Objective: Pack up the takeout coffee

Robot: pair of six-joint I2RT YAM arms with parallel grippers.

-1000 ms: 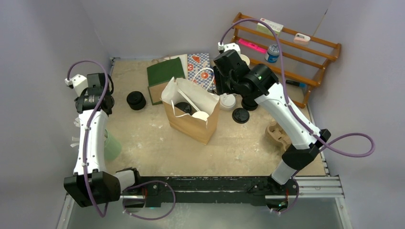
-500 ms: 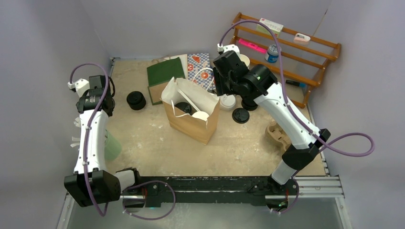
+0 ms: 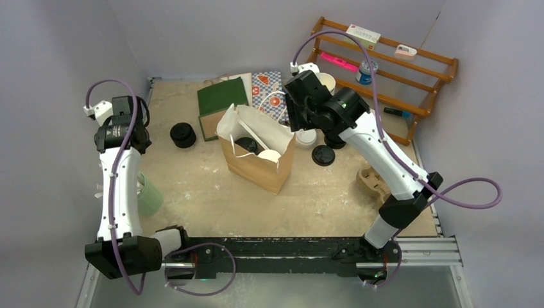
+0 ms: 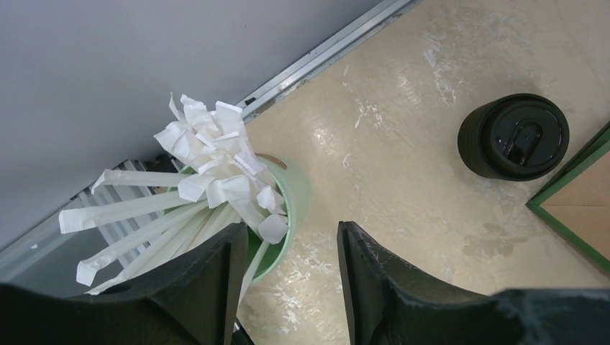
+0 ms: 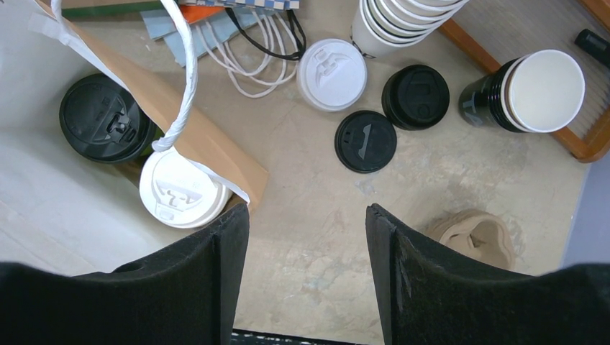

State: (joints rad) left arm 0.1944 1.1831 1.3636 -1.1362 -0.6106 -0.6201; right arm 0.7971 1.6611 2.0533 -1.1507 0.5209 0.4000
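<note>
Right, both takeout cups sit inside the brown paper bag [image 3: 256, 172] at mid-tabletop [image 3: 192, 199]: the black-lidded cup [image 5: 108, 118] toward the bag's far side and the white-lidded cup [image 5: 183, 190] just beside it, nearer, lids touching or nearly so. A white bag handle [image 5: 188, 79] loops across between them. Your right pincer [image 5: 306, 214] hangs above the bag's right edge, jaws apart, nothing between them. To its far right on the tabletop lie a loose white lid [image 5: 331, 65], a flat black lid [image 5: 365, 141] and a second black lid [image 5: 415, 95], close together; whether cups stand under them you cannot tell from here. The stack of white cups [image 5: 403, 18] stands just beyond, with the dark lidless cup [image 5: 536, 90] against the wooden rack [image 3: 410, 96]. Your left pincer [image 4: 291, 237] hovers at the left edge of the tabletop over a green cup [image 4: 296, 192] full of wrapped straws [image 4: 208, 158], jaws parted and empty. A lone black cup [image 4: 514, 136] stands well apart from the green cup, left of the bag.
</note>
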